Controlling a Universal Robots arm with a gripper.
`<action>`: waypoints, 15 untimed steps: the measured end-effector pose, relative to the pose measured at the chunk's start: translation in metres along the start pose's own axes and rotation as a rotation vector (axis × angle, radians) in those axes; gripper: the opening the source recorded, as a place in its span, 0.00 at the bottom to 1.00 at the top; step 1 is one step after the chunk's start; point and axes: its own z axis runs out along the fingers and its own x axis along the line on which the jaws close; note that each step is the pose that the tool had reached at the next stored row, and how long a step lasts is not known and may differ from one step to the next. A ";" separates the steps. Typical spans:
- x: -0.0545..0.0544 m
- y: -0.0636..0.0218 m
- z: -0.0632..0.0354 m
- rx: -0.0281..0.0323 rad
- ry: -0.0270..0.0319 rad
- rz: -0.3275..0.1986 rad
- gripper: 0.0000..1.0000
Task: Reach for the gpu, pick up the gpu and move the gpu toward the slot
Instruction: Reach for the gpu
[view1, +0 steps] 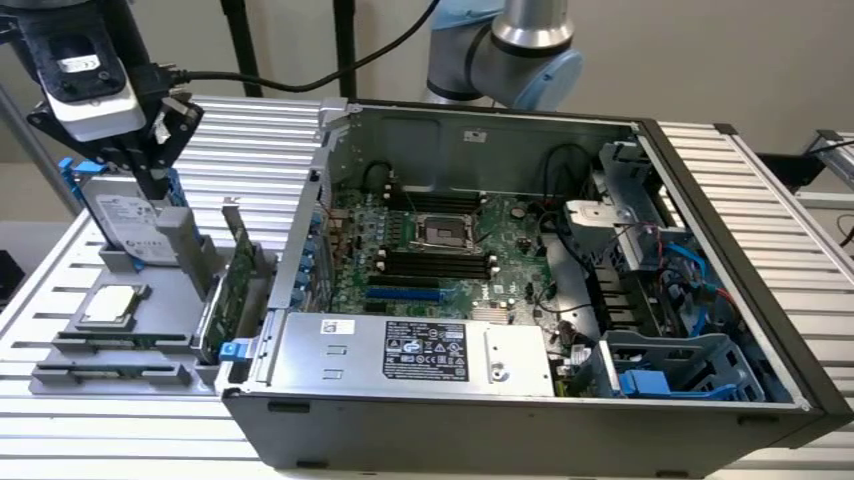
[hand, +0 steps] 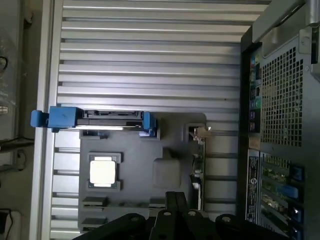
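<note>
At the exterior view's left the gripper (view1: 160, 190), fingers pressed together on nothing, hangs over the hard drive (view1: 127, 215) in the gray holder (view1: 160, 322), while the gpu (view1: 243, 265) stands on edge further right, just beside the open computer case (view1: 534, 440).

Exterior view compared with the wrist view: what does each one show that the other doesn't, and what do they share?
Exterior view: the inside of the open computer case, with motherboard and power supply. Wrist view: the case's perforated back panel. Both: the gray tray holding the hard drive, the processor chip and the graphics card standing on edge, with the gripper over the tray, apart from the card.
</note>
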 end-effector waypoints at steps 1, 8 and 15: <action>-0.003 -0.0032 0.0001 0.0000 0.0000 0.000 0.11; -0.020 -0.0248 0.0013 0.0001 0.0001 0.000 0.11; -0.032 -0.0418 0.0021 -0.0002 0.0013 0.000 0.11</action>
